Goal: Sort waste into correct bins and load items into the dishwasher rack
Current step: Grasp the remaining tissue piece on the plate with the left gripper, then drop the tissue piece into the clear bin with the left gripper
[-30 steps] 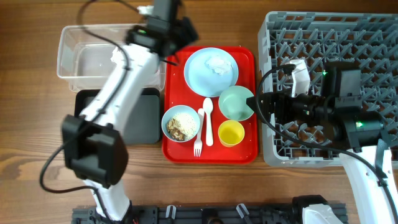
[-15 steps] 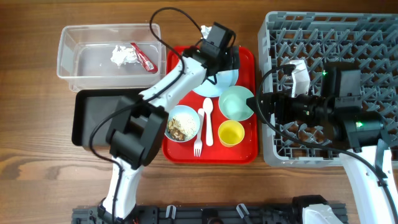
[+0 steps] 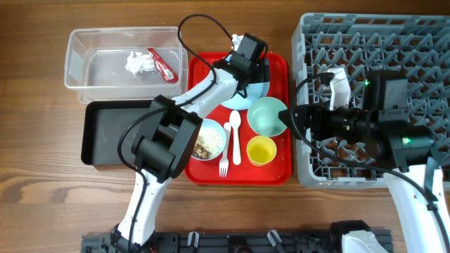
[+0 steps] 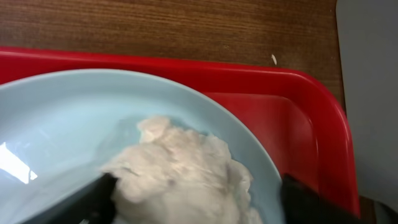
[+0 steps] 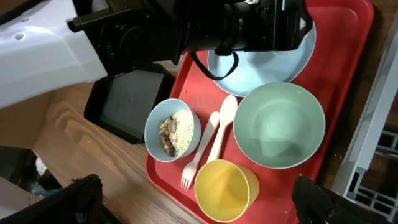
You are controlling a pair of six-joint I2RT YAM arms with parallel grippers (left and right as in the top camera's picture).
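Observation:
My left gripper [image 3: 248, 69] is low over the pale blue plate [image 3: 239, 100] on the red tray. In the left wrist view its open fingers [image 4: 199, 194] straddle a crumpled white tissue [image 4: 180, 168] lying on the plate [image 4: 56, 118]. The clear tub [image 3: 84, 42] holds another tissue [image 3: 138, 62] and the red-and-white wrapper [image 3: 161, 64]. The light blue bowl [image 3: 206, 140] holds food scraps. The mint green bowl [image 3: 266, 116], yellow cup [image 3: 261, 150], spoon [image 3: 234, 133] and fork [image 3: 223, 163] lie on the tray. My right gripper [image 3: 295, 121] is open and empty, at the grey rack's [image 3: 380, 42] left edge.
The black tray [image 3: 116, 133] lies below the clear tub, left of the red tray [image 3: 281, 67]. The left arm stretches across the red tray's left side. The right wrist view shows the bowls [image 5: 280, 124], cup [image 5: 225, 190] and cutlery [image 5: 211, 143] below.
My left gripper has swung right from beside the clear tub to over the plate and come down around the tissue. The wrapper now shows in the tub. The right arm has not moved.

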